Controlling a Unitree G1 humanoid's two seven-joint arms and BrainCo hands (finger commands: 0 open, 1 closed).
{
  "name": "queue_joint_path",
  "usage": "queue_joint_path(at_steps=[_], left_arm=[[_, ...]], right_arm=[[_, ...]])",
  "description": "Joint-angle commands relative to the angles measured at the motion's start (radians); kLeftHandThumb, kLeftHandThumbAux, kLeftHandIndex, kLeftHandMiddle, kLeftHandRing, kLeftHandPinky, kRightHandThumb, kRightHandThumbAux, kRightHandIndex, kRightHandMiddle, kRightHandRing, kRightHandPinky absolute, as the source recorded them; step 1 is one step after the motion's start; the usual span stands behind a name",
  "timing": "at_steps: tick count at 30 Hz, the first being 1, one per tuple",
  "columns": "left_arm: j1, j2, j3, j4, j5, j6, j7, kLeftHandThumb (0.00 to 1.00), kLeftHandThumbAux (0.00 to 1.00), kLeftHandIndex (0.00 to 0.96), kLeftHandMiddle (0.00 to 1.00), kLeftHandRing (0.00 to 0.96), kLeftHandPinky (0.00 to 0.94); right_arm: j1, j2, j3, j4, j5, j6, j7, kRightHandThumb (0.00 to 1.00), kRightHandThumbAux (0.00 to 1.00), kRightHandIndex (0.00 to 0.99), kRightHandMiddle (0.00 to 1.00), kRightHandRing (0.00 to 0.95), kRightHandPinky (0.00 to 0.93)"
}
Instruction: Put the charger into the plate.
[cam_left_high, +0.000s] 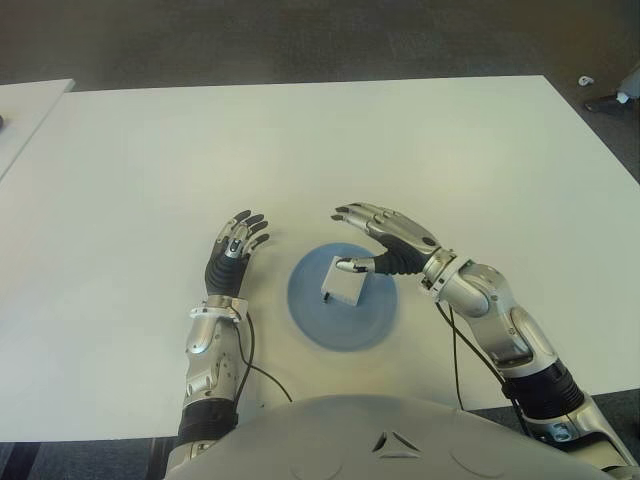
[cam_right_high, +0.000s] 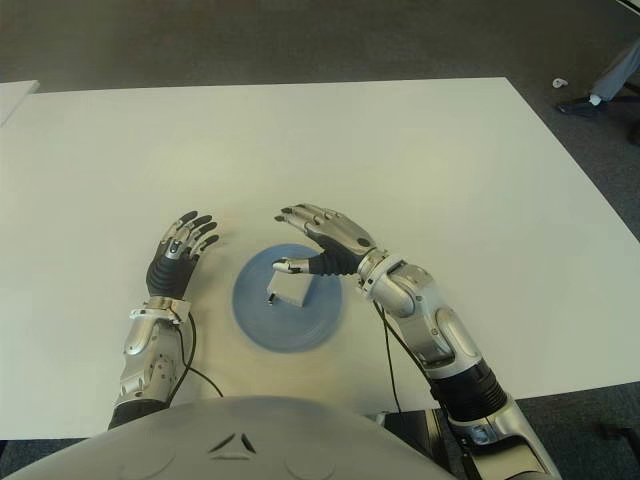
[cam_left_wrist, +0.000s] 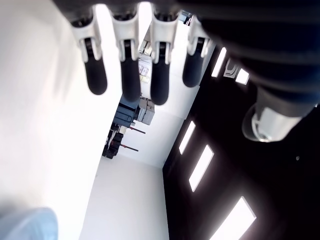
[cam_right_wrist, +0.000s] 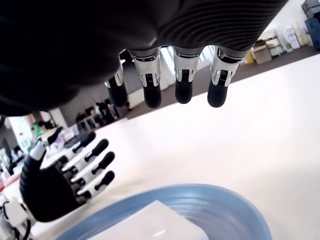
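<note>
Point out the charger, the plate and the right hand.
charger (cam_left_high: 345, 283), left eye view, its top face.
plate (cam_left_high: 310, 318), left eye view, bare rim.
right hand (cam_left_high: 392, 243), left eye view, back of the open hand.

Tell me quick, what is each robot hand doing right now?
Left robot hand: open, holding nothing, left of the plate.
Right robot hand: open above the plate, holding nothing; the charger sits in the plate.

Counter (cam_left_high: 400, 150) is viewed forward-down by both head eyes, nearly the same scene. Each wrist view is shot close past its own fingers.
</note>
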Motion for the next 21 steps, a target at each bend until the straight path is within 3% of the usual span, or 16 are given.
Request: queue_joint_path(at_steps=[1,5,10,14,17,21], left_arm=[[0.002,-0.004,0.003,0.009,-0.002,0.002,0.006,0.002,0.490,0.234,0.288,0.273,0.266],[0.001,-0.005,0.002,0.013,-0.002,-0.001,0.005,0.005,0.488,0.237,0.291,0.270,0.258],[0.001,-0.006,0.002,0.016,-0.004,-0.008,0.000,0.004,0.497,0.244,0.295,0.267,0.256],[0.002,-0.003,0.003,0.016,-0.010,-0.003,-0.006,0.004,0.504,0.243,0.293,0.266,0.251],[0.002,-0.001,0.002,0.017,-0.006,-0.005,-0.004,0.012,0.506,0.238,0.290,0.265,0.252],[0.006,0.002,0.000,0.019,0.012,-0.017,0.004,0.028,0.509,0.225,0.274,0.253,0.248]], right_arm=[[-0.017,0.160,-0.088,0.094,0.122,0.130,-0.100,0.228,0.328,0.000,0.000,0.000,0.053],[-0.010,0.286,-0.150,0.084,0.232,0.239,-0.147,0.233,0.441,0.000,0.000,0.000,0.061],[-0.023,0.366,-0.216,0.084,0.365,0.284,-0.168,0.226,0.574,0.000,0.001,0.000,0.026],[-0.025,0.349,-0.279,0.138,0.454,0.211,-0.163,0.228,0.626,0.011,0.001,0.000,0.007],[-0.017,0.320,-0.329,0.223,0.519,0.107,-0.149,0.222,0.662,0.027,0.005,0.000,0.002],[-0.018,0.323,-0.335,0.267,0.555,0.032,-0.155,0.193,0.690,0.039,0.011,0.000,0.000]])
